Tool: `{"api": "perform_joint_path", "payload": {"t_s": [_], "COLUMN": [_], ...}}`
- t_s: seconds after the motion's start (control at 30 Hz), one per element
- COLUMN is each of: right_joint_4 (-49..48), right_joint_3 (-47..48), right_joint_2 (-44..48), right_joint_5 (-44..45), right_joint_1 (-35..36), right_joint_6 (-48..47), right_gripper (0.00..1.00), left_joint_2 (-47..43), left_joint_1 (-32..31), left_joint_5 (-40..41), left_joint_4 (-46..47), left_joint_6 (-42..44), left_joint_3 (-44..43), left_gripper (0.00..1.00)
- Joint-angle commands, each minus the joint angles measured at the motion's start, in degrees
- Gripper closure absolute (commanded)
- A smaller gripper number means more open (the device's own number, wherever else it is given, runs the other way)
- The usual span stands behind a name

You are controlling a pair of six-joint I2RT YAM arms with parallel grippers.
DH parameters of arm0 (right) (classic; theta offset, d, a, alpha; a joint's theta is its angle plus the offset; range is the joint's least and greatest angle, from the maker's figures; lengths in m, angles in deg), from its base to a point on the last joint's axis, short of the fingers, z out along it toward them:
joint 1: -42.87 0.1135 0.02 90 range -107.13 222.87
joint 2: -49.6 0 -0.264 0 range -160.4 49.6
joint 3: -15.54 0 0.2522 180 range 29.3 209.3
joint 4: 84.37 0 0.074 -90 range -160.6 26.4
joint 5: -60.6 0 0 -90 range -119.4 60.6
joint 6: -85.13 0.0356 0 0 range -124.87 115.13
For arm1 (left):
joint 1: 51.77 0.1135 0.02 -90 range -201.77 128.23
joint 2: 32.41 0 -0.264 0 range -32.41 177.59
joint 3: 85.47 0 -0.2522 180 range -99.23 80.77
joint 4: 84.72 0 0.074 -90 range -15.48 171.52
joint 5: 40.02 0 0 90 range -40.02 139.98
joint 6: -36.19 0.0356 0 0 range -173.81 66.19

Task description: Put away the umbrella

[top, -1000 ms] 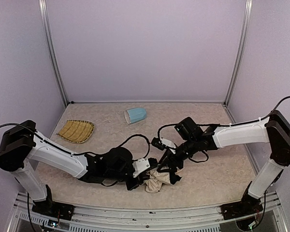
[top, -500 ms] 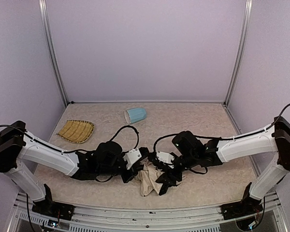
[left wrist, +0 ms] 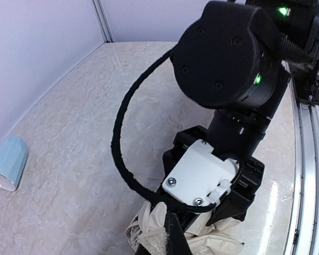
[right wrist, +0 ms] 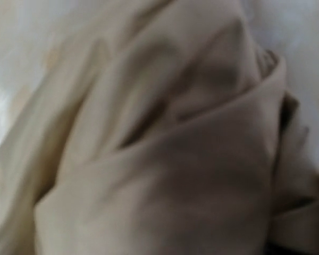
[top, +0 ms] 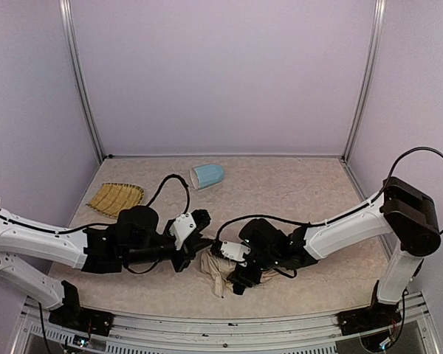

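Note:
The umbrella (top: 215,271) lies as a crumpled cream-beige bundle on the table near the front edge, between my two arms. My left gripper (top: 201,241) is at its upper left end, shut on a part of the umbrella. In the left wrist view its black tip (left wrist: 175,239) is closed against the fabric (left wrist: 149,234). My right gripper (top: 241,279) presses down on the bundle from the right with its jaws apart. The left wrist view shows it (left wrist: 215,215) straddling the cloth. Blurred beige folds (right wrist: 149,133) fill the right wrist view, and its own fingers are hidden there.
A light-blue mug (top: 207,175) lies on its side at the back centre, also seen as the mug (left wrist: 8,162) in the left wrist view. A woven yellow tray (top: 116,199) sits at the left. A metal rail (left wrist: 308,159) runs along the near edge.
Both grippers and the umbrella have shifted to the left along the front of the table. The right gripper's jaws have spread wider. The left arm has drawn back toward the left.

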Motion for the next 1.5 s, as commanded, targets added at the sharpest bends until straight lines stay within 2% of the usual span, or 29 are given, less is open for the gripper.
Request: {"api": "perform_joint_path", "payload": {"t_s": [0.0,0.1,0.23,0.43,0.53,0.63,0.73,1.0,1.1,1.2,1.3,1.47], "right_joint_4": [6.1,6.5,6.8,0.3,-4.2,-6.6,-7.1,-2.1,0.4,5.4,11.4,8.7], "right_joint_3": [-0.5,-0.1,0.7,1.3,1.9,4.1,6.0,10.8,11.8,14.3,15.3,11.2], "right_joint_2": [-5.3,-5.3,-2.5,4.6,7.6,9.7,12.2,19.3,20.1,18.2,14.0,8.4], "right_joint_5": [7.4,7.2,4.8,-9.2,-15.1,-19.4,-23.0,-19.8,-23.2,-27.9,-22.3,-20.8], "right_joint_1": [-0.4,-1.4,-3.8,-15.8,-21.6,-25.4,-28.1,-28.1,-26.9,-27.0,-27.2,-27.2], "right_joint_6": [3.1,3.4,4.1,10.6,13.2,14.7,14.1,0.9,-3.7,-2.2,0.5,6.2], "right_gripper": [0.45,0.74,1.00,1.00,1.00,1.00,1.00,1.00,1.00,1.00,1.00,1.00], "left_joint_2": [-6.8,-10.8,-13.7,-12.9,-12.5,-10.8,-7.5,0.1,4.8,11.7,19.7,33.5], "left_joint_1": [-0.8,-1.0,-1.5,-6.8,-7.8,-7.9,-8.4,-13.6,-12.4,-8.6,-5.7,-4.3], "left_joint_5": [2.9,5.4,6.6,5.9,3.0,0.6,3.1,13.9,16.6,17.8,18.7,22.0], "left_joint_4": [-2.5,-4.1,-4.9,-2.4,0.3,3.7,4.9,9.1,9.9,10.7,11.7,8.7], "left_joint_6": [1.3,2.0,2.4,7.0,8.5,10.8,13.9,29.3,34.6,35.9,34.9,33.3], "left_joint_3": [0.5,0.9,0.7,-0.1,1.0,2.9,3.3,3.2,3.0,1.8,-0.5,-6.4], "left_gripper": [1.00,1.00,1.00,1.00,1.00,1.00,1.00,1.00,1.00,1.00,1.00,1.00]}}
